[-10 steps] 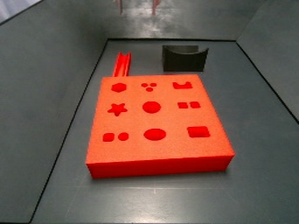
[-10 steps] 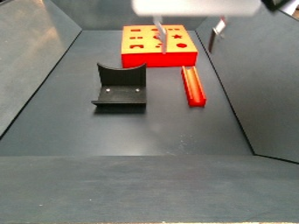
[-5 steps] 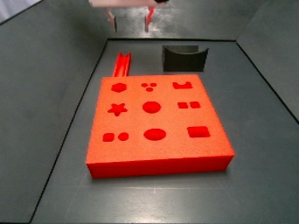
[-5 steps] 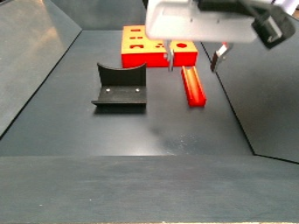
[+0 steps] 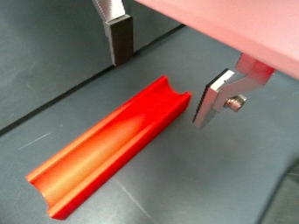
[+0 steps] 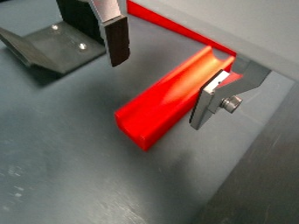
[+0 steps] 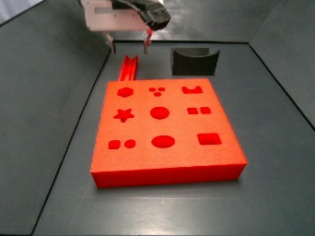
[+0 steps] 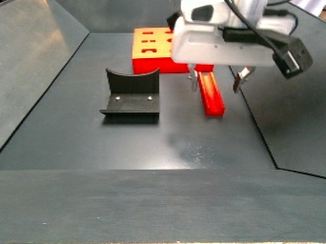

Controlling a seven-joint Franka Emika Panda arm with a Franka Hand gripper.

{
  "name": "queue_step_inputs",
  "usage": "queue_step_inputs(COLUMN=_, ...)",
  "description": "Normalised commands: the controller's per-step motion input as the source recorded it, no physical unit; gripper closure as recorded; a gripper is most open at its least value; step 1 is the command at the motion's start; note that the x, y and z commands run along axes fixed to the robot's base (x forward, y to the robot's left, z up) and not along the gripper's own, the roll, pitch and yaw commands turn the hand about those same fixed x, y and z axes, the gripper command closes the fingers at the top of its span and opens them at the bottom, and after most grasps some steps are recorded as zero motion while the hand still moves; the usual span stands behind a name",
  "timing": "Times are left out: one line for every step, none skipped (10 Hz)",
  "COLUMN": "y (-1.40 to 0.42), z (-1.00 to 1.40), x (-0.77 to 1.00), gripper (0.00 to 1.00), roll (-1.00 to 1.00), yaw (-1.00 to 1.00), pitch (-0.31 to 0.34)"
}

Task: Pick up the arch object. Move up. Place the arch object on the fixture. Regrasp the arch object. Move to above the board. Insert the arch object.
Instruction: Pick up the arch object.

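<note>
Pre-grasp: gripper (image 5: 163, 74) above arch (image 5: 111, 144), jaws wide, nothing held.

Arch lies flat on floor beside board (image 7: 164, 129), channel side up, well apart from fixture (image 8: 130, 95). In both wrist views the fingers (image 6: 115, 39) straddle the arch w/ clearance each side, not touching; closing dir. runs across its long axis. Arch sits approx. centred below the gap, toward one end. Est. next move: straight descent, then close on side walls.

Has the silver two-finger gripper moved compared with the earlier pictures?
Yes. In a side view the gripper has descended toward the long slim red arch object, which lies on the floor beside the dark fixture.
</note>
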Motion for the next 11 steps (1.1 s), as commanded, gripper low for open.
queue_step_inputs(y=0.0, z=-0.66, x=0.11, gripper=0.0, roll=0.0, yaw=0.0, pitch=-0.117)
queue_step_inputs(y=0.0, z=-0.59, x=0.13, gripper=0.0, roll=0.0, yaw=0.0, pitch=-0.103)
queue_step_inputs(y=0.0, z=-0.49, x=0.06, gripper=0.0, roll=0.0, yaw=0.0, pitch=-0.097)
queue_step_inputs(y=0.0, z=-0.41, x=0.04, gripper=0.0, roll=0.0, yaw=0.0, pitch=-0.06)
queue_step_inputs(y=0.0, z=-0.25, x=0.0, gripper=0.0, roll=0.0, yaw=0.0, pitch=-0.074)
queue_step_inputs(y=0.01, z=-0.01, x=-0.03, gripper=0.0, roll=-0.04, yaw=0.0, pitch=-0.081)
queue_step_inputs(y=0.0, z=0.0, x=0.0, gripper=0.0, roll=0.0, yaw=0.0, pitch=0.0)
queue_step_inputs(y=0.0, z=0.0, x=0.0, gripper=1.0, roll=0.0, yaw=0.0, pitch=0.0)
queue_step_inputs(y=0.0, z=0.0, x=0.0, gripper=1.0, roll=0.0, yaw=0.0, pitch=0.0)
queue_step_inputs(y=0.0, z=0.0, x=0.0, gripper=1.0, roll=0.0, yaw=0.0, pitch=0.0)
queue_step_inputs(y=0.0, z=0.0, x=0.0, gripper=1.0, roll=0.0, yaw=0.0, pitch=0.0)
